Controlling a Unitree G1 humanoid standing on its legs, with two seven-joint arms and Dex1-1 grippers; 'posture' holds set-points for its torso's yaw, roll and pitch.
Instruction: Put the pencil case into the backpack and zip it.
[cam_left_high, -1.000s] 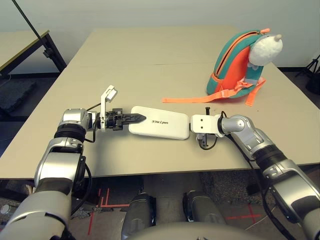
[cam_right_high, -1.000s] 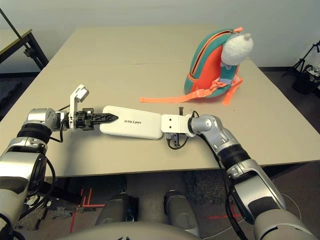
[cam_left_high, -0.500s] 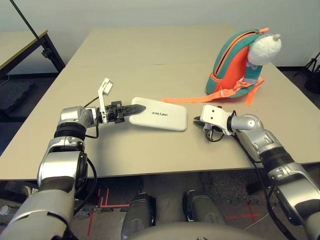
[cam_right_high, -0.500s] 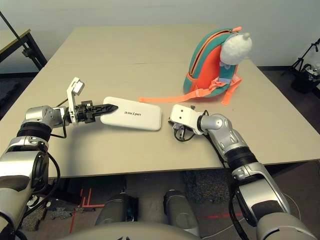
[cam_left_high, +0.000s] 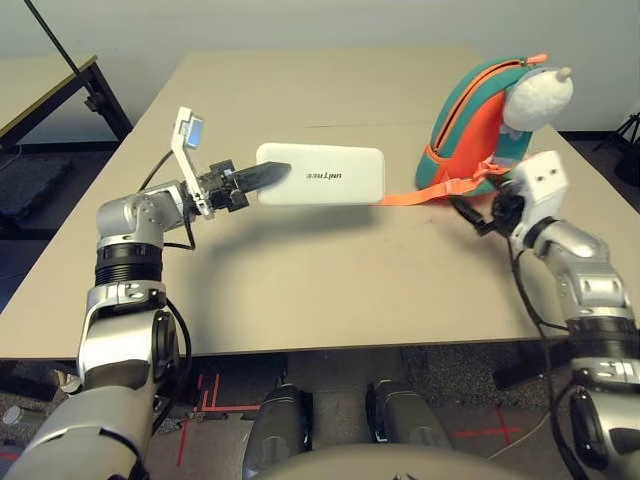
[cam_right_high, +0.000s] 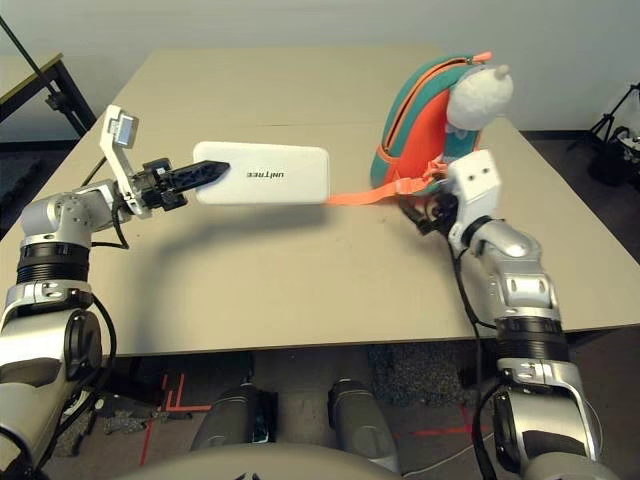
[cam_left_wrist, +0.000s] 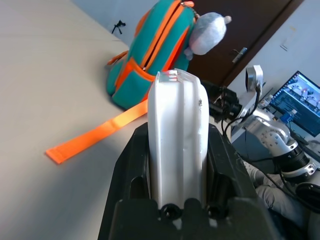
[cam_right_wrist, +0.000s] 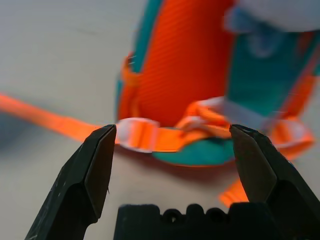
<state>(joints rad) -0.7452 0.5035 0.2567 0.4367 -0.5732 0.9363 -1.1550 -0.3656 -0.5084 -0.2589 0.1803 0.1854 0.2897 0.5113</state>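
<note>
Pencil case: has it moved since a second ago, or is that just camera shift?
Yes. The pencil case, clamped in the left gripper, has lifted off the table and swung toward the far side, level with the backpack, which stayed put.

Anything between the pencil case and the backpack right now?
Nothing stands between them. The pencil case, held by the left gripper, hangs above bare table; only the backpack's orange strap lies flat below.
</note>
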